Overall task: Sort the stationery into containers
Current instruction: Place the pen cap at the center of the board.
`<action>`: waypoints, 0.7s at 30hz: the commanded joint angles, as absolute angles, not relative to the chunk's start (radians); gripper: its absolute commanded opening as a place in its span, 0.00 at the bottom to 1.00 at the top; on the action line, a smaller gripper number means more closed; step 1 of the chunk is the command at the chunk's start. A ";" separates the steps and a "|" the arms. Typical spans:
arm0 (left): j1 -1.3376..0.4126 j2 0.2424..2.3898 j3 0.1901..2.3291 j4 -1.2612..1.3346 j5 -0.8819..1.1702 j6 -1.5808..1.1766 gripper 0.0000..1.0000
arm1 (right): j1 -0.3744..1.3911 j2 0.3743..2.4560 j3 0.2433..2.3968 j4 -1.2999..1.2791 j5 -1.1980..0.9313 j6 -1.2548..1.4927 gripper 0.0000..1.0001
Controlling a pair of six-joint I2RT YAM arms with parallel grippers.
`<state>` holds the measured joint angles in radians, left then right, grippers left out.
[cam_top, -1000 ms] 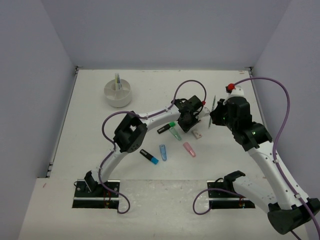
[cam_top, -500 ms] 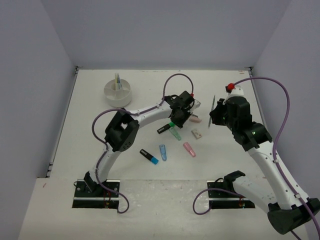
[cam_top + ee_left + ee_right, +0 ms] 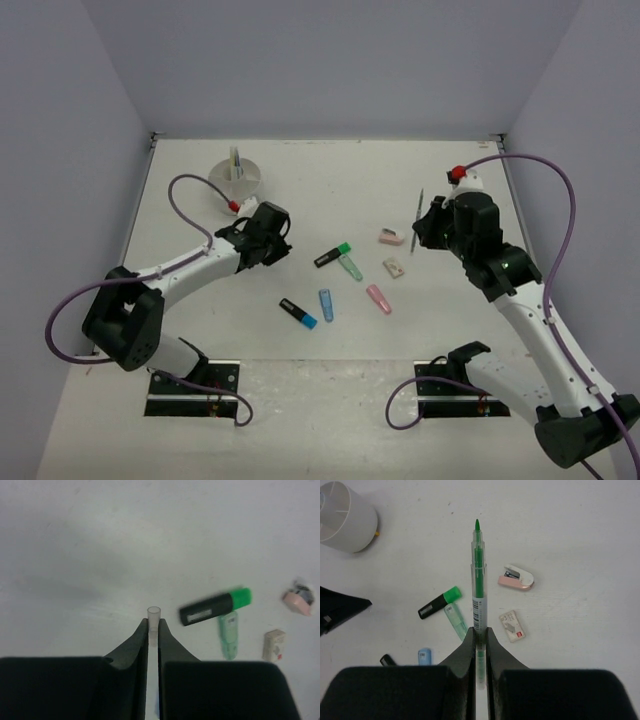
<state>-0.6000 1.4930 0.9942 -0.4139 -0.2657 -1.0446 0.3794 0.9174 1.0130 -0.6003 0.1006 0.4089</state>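
Right wrist jaws grip green pen (image 3: 478, 575); left, tube (image 3: 153, 613)

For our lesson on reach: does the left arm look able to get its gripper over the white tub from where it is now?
Probably yes. The left gripper, shut on a thin clear item, sits close to the white tub, with no stationery lying between them.

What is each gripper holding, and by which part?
Right gripper grips a green pen by its rear barrel, tip pointing away. Left gripper pinches a thin clear-ended stick near that end; the rest is hidden.
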 commanded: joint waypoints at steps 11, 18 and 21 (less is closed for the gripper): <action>-0.606 1.326 0.858 -0.368 -0.335 -1.487 0.00 | 0.487 1.029 0.889 -0.400 -0.216 0.429 0.00; -0.606 1.299 0.751 -0.425 -0.334 -1.665 0.00 | 0.569 1.117 0.908 -0.366 -0.192 0.453 0.00; -0.606 1.341 0.756 -0.442 -0.354 -1.691 0.04 | 0.581 1.131 0.912 -0.367 -0.183 0.453 0.00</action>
